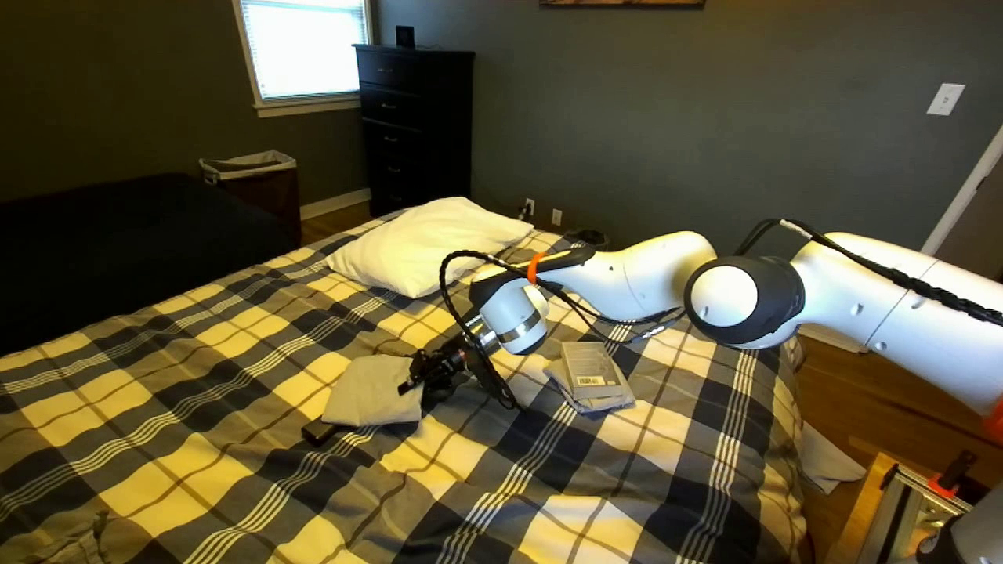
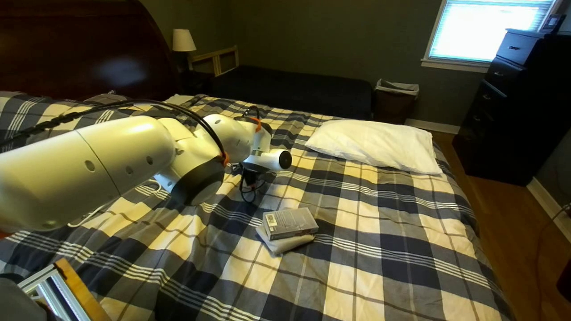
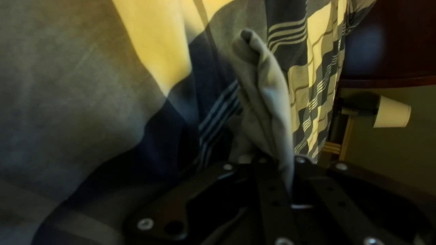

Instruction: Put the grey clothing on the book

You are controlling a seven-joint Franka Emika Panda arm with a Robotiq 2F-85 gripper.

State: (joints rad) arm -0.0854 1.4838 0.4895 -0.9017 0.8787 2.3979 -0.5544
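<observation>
The grey clothing (image 1: 372, 392) is a pale, folded, roughly square cloth at the middle left of the bed. My gripper (image 1: 414, 377) is at its right edge. In the wrist view the fingers (image 3: 282, 162) are closed around a fold of the clothing (image 3: 270, 98). I cannot tell whether its far side rests on the bed. In an exterior view the arm hides the clothing, and only the dark gripper (image 2: 250, 180) shows. The grey book (image 1: 589, 366) lies to the right of the gripper, on top of another pale folded piece; the book (image 2: 291, 222) shows in both exterior views.
A small black object (image 1: 317, 431) lies partly under the clothing's near left edge. A puffy white pillow (image 1: 431, 244) lies farther back on the plaid bed (image 1: 486, 501). The pillow (image 2: 377, 145) shows in both exterior views. A loose cable hangs around the wrist.
</observation>
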